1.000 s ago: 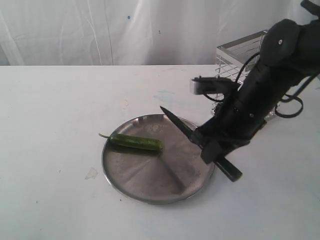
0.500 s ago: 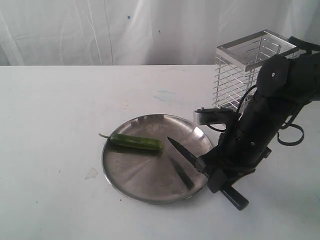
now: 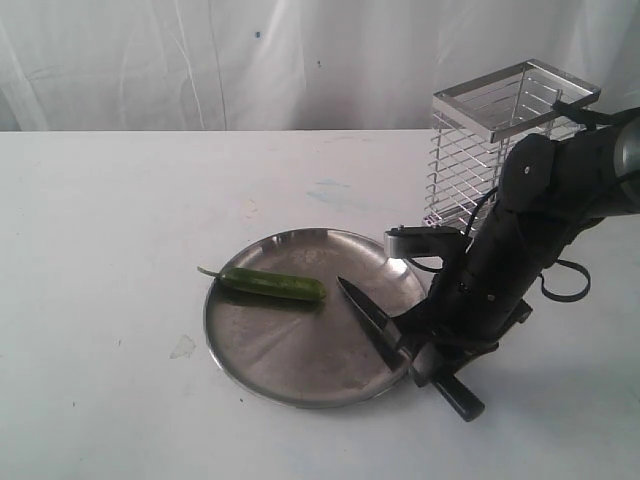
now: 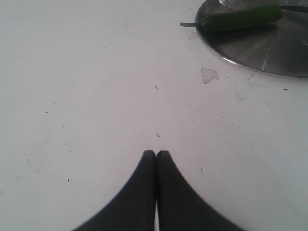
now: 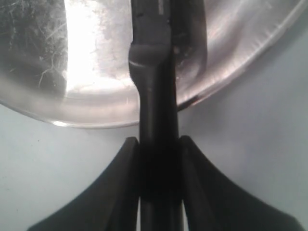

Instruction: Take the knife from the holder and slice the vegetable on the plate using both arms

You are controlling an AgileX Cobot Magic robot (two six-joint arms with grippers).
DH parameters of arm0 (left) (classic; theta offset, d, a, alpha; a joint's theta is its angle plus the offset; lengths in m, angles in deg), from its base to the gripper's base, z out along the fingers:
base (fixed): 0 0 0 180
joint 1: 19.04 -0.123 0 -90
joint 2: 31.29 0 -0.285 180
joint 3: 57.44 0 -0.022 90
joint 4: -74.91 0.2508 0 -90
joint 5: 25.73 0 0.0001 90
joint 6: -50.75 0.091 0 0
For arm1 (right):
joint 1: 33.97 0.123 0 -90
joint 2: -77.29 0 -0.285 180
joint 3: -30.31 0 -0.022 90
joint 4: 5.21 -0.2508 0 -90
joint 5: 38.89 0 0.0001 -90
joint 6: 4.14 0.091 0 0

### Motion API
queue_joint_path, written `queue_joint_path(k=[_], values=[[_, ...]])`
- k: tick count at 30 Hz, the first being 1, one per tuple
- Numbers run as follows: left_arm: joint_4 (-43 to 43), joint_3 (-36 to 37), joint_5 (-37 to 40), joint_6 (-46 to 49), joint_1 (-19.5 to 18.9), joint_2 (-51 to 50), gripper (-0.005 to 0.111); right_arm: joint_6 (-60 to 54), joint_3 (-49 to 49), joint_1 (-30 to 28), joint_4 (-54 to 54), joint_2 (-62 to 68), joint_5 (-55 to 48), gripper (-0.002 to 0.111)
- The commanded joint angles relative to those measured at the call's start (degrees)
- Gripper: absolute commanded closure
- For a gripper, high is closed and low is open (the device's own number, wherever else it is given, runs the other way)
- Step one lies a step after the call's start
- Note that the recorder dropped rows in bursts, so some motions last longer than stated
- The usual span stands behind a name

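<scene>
The right jaws are pinching the knife (image 3: 375, 320) by its black handle, one on each side, with the butt sticking out behind them and the blade reaching ahead of them over the near rim of the plate (image 3: 280, 355). The blade is sitting low, and I cannot tell whether its edge is touching the metal. The vegetable (image 3: 272, 285) is lying on the plate ahead of the blade tip, clearly apart from it, with its blunt end nearest the tip and its thin stem pointing away. The holder (image 3: 470, 150) is standing behind the right arm (image 3: 520, 240), no longer carrying the knife. The left jaws are pressed together with nothing between them, hovering over the bare desk (image 3: 120, 200), with the plate and vegetable lying ahead of them and off to one side. The step in hand looks to be lowering the knife onto the plate. To do that well, the right jaws should be carrying the knife down until it is resting on the plate beside the vegetable, not on top of it, and gently so the tip is not scraping. Before any cutting, the left jaws should be coming in to pin the stem end first, since a round vegetable on smooth steel is likely to roll or slide under the first push
</scene>
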Motion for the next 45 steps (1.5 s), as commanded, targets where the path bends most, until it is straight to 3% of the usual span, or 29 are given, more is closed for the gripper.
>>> queue_joint_path(k=[1, 8, 29, 35, 39, 42, 45], values=[[-0.6, 0.2, 0.5, -0.3, 0.2, 0.2, 0.107, 0.0, -0.1, -0.1, -0.3, -0.1, -0.1, 0.086], [-0.6, 0.2, 0.5, -0.3, 0.2, 0.2, 0.107, 0.0, -0.1, -0.1, -0.3, -0.1, -0.1, 0.065], [-0.6, 0.2, 0.5, -0.3, 0.2, 0.2, 0.107, 0.0, -0.1, -0.1, 1.5, -1.0, 1.1, 0.065], [-0.6, 0.2, 0.5, -0.3, 0.2, 0.2, 0.107, 6.9, 1.5, -0.3, 7.1, -8.5, 0.5, 0.065], [-0.6, 0.2, 0.5, -0.3, 0.2, 0.2, 0.107, 1.7, 2.0, -7.8, -3.3, -9.1, -8.7, 0.065], [-0.6, 0.2, 0.5, -0.3, 0.2, 0.2, 0.107, -10.4, 2.0, -17.2, -18.1, -9.1, -17.6, 0.065], [-0.6, 0.2, 0.5, -0.3, 0.2, 0.2, 0.107, -26.5, 0.1, -22.0, -29.9, -9.4, -19.0, 0.066]])
